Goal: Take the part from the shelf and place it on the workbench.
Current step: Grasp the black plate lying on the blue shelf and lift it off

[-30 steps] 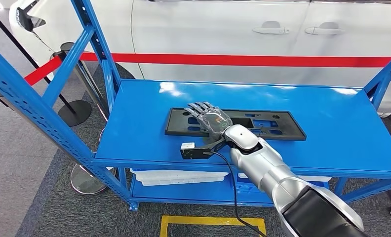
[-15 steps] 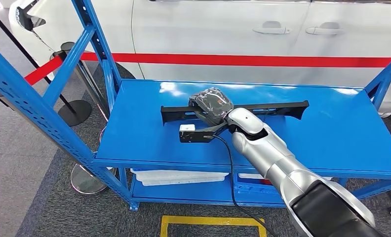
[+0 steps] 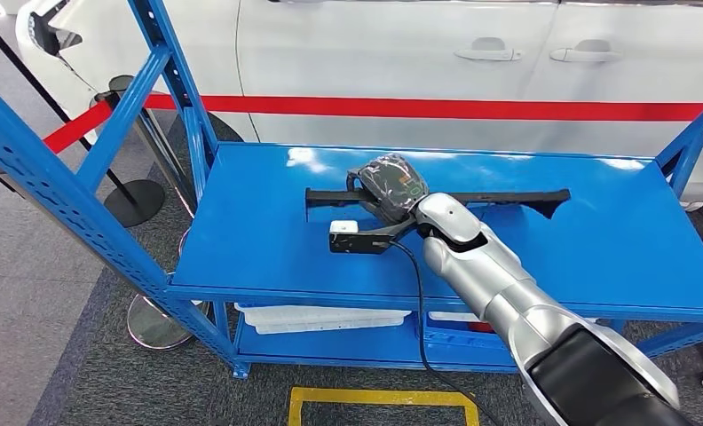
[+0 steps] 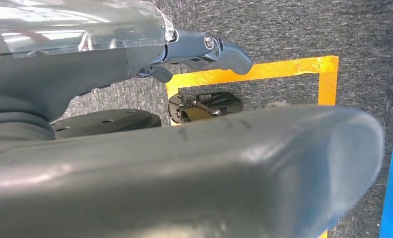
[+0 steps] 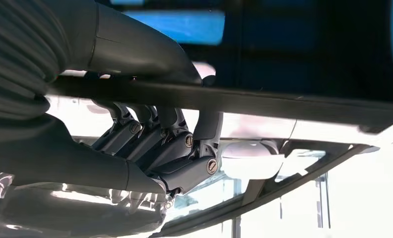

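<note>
The part is a long flat black plastic plate with cut-outs. It is tipped up on edge just above the blue shelf top. My right hand grips it near its left end, fingers wrapped over the upper edge. In the right wrist view the fingers curl under the plate's dark edge and the thumb lies on top. My left hand hangs over the grey floor with its fingers apart and nothing in it.
A white car with a red belt in front of it stands right behind the shelf. Blue uprights frame the shelf's left side, with a stanchion and red belt beyond. White trays lie on the lower level. A yellow floor marking lies in front.
The plate lay flat on the shelf under my right hand; the hand has closed on it, tipped it up on edge and lifted it slightly up.
</note>
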`<state>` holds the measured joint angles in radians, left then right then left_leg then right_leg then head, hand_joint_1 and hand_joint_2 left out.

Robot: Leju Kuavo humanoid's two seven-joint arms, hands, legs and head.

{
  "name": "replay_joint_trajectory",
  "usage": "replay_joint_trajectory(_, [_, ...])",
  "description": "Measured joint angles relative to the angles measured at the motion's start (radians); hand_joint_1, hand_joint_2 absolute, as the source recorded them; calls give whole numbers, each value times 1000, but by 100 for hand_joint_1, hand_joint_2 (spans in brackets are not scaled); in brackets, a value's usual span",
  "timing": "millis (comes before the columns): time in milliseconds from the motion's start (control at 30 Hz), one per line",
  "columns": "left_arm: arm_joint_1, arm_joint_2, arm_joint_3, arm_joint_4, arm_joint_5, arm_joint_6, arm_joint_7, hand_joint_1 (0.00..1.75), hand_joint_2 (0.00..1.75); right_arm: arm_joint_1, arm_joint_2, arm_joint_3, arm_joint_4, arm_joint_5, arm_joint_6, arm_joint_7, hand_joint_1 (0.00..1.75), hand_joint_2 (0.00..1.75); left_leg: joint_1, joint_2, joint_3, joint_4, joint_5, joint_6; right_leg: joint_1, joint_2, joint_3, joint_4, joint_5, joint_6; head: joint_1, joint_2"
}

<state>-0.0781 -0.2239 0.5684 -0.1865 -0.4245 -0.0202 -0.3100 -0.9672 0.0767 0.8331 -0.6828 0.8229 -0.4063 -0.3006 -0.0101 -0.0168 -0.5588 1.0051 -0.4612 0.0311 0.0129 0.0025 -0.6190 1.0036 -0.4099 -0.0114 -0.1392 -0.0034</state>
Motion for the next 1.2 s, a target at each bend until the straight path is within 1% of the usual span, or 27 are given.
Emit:
replay_joint_trajectory(100, [0,0,-1,0,-6,-1,0,0,0,-8,-3,-1,0,-3,-16,16,175,175,0,0,0,0,0,0,0,0,0,0,0,0,0,0])
replay_joint_trajectory(200, [0,0,-2,0,-12,-3,0,0,0,-39,-4,-11,0,-10,-21,30,175,175,0,0,0,0,0,0,0,0,0,0,0,0,0,0])
replay_joint_trajectory(367, [-1,0,-3,0,-15,-1,-1,0,0,-81,-5,-24,0,-29,-23,32,175,175,0,0,0,0,0,0,0,0,0,0,0,0,0,0])
replay_joint_trajectory(467, [-2,0,-5,0,-16,6,-6,0,0,-114,-5,-53,2,-96,-12,18,175,175,0,0,-1,0,0,0,0,0,-1,0,0,0,0,0])
replay_joint_trajectory(567, [-5,0,-10,0,-19,16,-6,0,0,-177,-4,-97,9,-164,20,0,175,175,0,0,-1,0,0,0,0,0,-1,0,0,0,0,0])
replay_joint_trajectory(667, [-10,0,-14,0,-24,35,-4,0,0,-221,0,-141,13,-292,80,-36,175,175,0,0,-1,0,0,0,0,0,-1,0,0,0,0,0])
replay_joint_trajectory(800, [-15,3,-19,0,-24,52,0,0,0,-257,1,-234,20,-550,210,-96,175,175,0,-1,-1,0,0,0,0,-1,-1,0,0,0,0,0])
replay_joint_trajectory(900, [-15,7,-20,0,-24,54,-3,0,0,-261,1,-309,24,-724,306,-131,175,175,0,-1,-1,0,0,0,0,-1,-1,0,0,0,0,0])
replay_joint_trajectory(1067, [-14,12,-25,0,-28,54,-4,0,0,-254,-8,-384,20,-904,381,-141,175,175,0,-1,-1,0,0,0,0,-1,-1,0,0,0,0,0])
replay_joint_trajectory(1200, [-14,16,-26,0,-31,55,-5,0,0,-243,-19,-429,6,-1002,427,-143,175,175,-1,-1,-1,1,0,0,-1,0,-1,0,0,0,0,0])
